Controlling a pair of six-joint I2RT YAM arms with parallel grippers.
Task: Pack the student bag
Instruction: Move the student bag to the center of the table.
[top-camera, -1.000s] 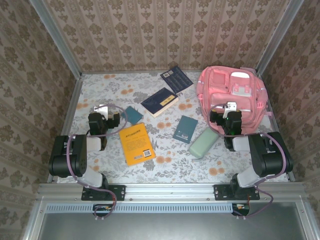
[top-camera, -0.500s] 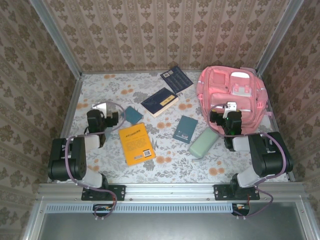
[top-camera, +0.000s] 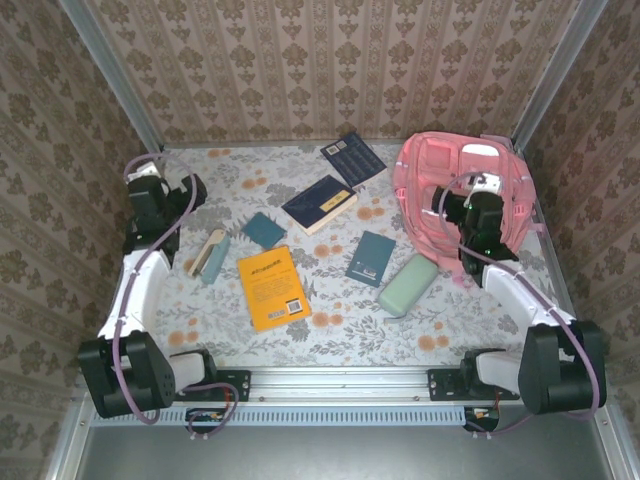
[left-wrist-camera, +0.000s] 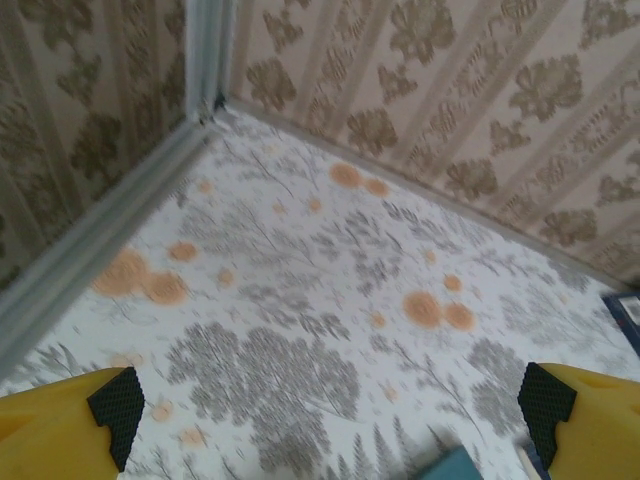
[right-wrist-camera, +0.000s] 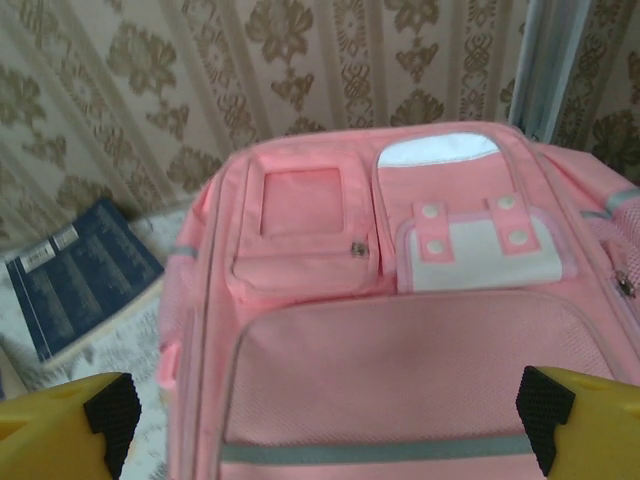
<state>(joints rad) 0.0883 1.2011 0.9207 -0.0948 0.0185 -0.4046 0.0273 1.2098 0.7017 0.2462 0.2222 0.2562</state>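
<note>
The student bag (top-camera: 428, 190) is a large pink backpack lying flat at the far right, front pockets up. In the right wrist view the bag (right-wrist-camera: 400, 340) shows its white patches and a pale stripe. My right gripper (top-camera: 470, 205) hovers over the bag's front, and its jaws (right-wrist-camera: 325, 415) are open with nothing between them. My left gripper (top-camera: 175, 195) is at the far left of the table, open and empty, over bare floral cloth (left-wrist-camera: 330, 410).
On the table lie two dark blue books (top-camera: 352, 158) (top-camera: 320, 203), a small teal book (top-camera: 265, 229), a yellow book (top-camera: 273, 288), a teal notebook (top-camera: 372, 257), a green pencil case (top-camera: 408, 285) and a beige-and-teal item (top-camera: 210, 255). Walls enclose three sides.
My left arm swung from beside the yellow book out to the far left, uncovering the beige-and-teal item. My right gripper moved back and up over the bag. Both stayed open.
</note>
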